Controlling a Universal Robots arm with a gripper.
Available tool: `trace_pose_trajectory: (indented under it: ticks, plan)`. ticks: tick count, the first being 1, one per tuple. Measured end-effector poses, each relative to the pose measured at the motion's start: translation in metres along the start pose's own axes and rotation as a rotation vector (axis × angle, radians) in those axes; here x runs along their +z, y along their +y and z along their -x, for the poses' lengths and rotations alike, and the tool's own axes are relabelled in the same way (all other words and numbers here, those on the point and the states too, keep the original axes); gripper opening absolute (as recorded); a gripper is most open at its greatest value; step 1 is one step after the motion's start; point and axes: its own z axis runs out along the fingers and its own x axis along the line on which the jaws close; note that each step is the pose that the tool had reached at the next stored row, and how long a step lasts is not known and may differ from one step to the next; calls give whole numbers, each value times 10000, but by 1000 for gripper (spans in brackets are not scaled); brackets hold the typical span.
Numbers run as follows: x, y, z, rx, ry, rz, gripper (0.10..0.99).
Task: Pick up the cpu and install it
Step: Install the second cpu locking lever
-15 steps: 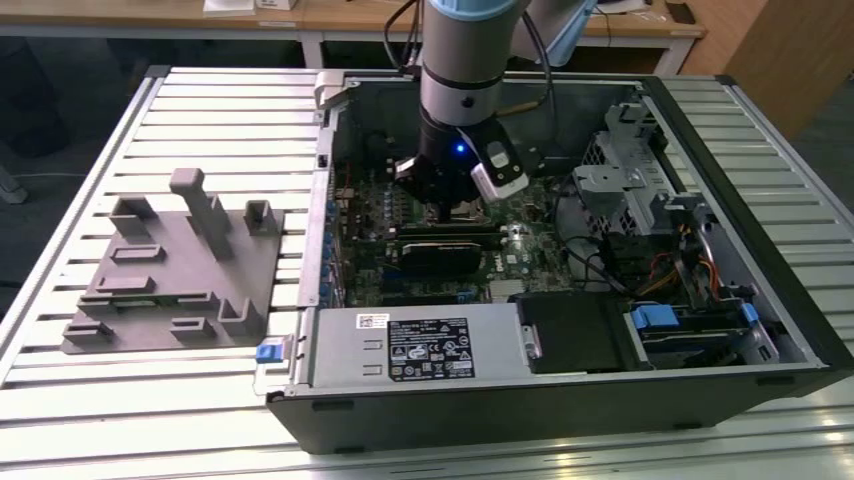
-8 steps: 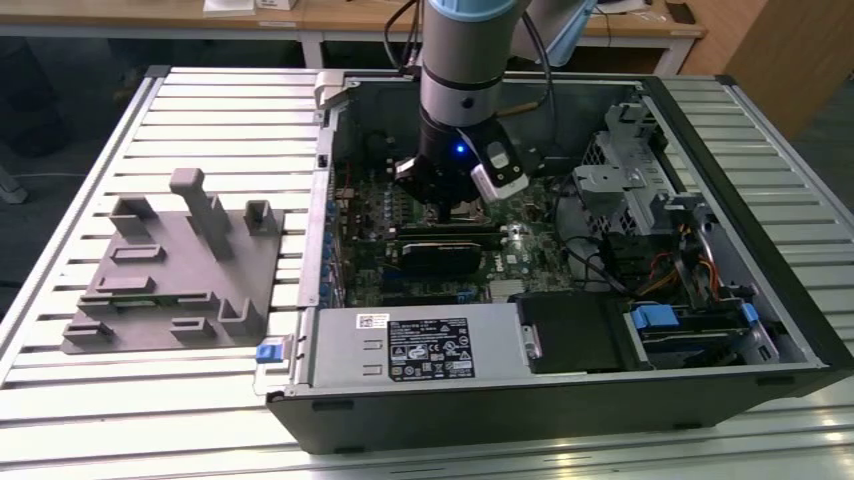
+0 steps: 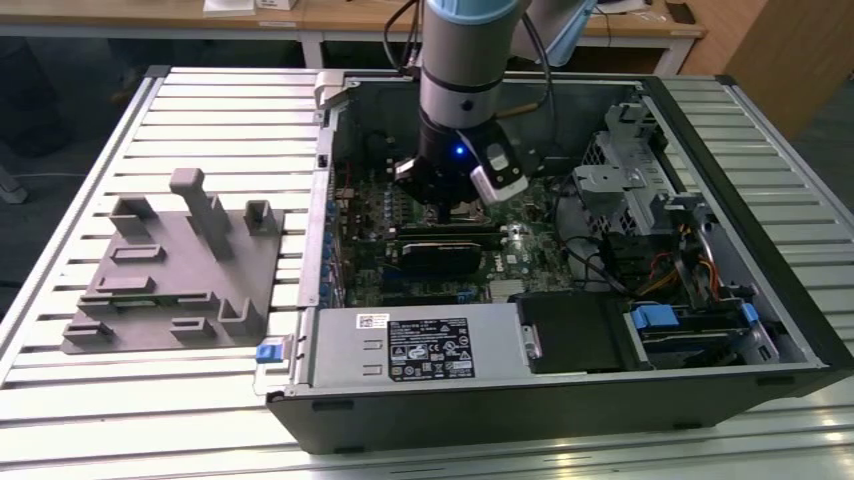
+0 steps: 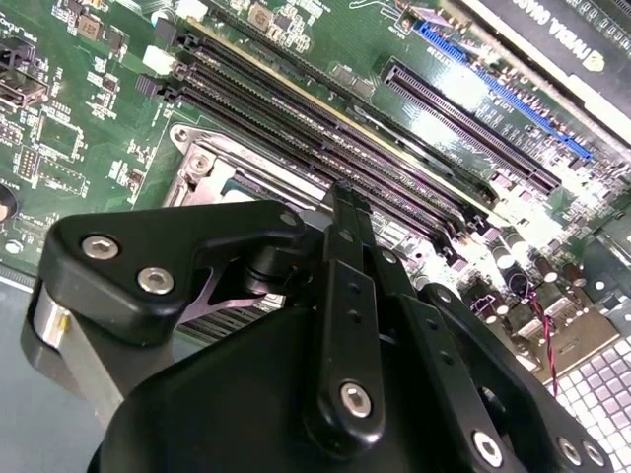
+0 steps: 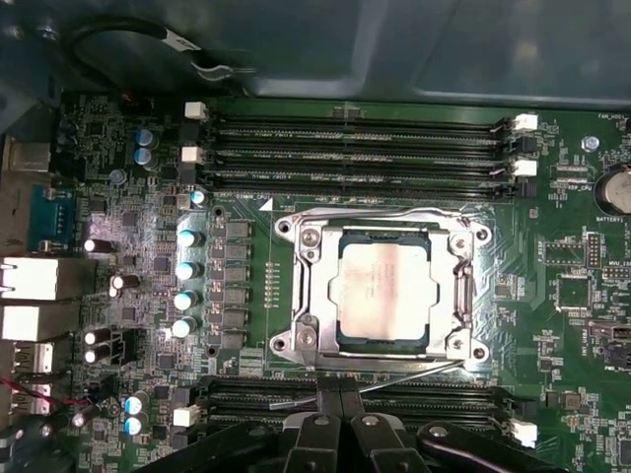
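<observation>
**Desk:** Where was the cpu (image 5: pixel 383 292) when your arm paused inside the open computer case (image 3: pixel 747 300)?

**Floor:** It lay flat in the socket (image 5: pixel 302 286), silver top up and square within the metal frame, as the first wrist view showed. The memory slots (image 5: pixel 355 148) ran along two opposite sides of that socket.

**Desk:** And your gripper (image 5: pixel 340 392)?

**Floor:** It hung just beside the socket's edge and over the nearer slots. The jaws were pressed together with nothing between them, and they looked to be clear of the chip.

**Desk:** So which step were you on?

**Floor:** Judging by how things lay, the pick-up and the placing were done, and you were at the tail of the install. The grey fixture (image 3: pixel 160 290), on the desk (image 3: pixel 80 400) well apart from the socket and outside the case, held no chip that could be made out.

**Desk:** What did the next move ask of you?

**Floor:** A straight, steady path, I'd say. The frame and the slots crowded the socket, so any sideways drift risked nudging the chip.
</observation>
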Motion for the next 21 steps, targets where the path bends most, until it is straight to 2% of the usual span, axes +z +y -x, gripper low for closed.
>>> trace_pose_trajectory:
  ticks: [2,4,10,14,21]
  plan:
    - [1,-8,-2,1,-2,93,106]
    - [4,-25,-4,0,-3,143,106]
    - [5,-75,-93,0,-5,340,106]
    - [7,-118,-110,1,-10,572,106]
    - [21,-165,-159,-1,-18,1062,106]
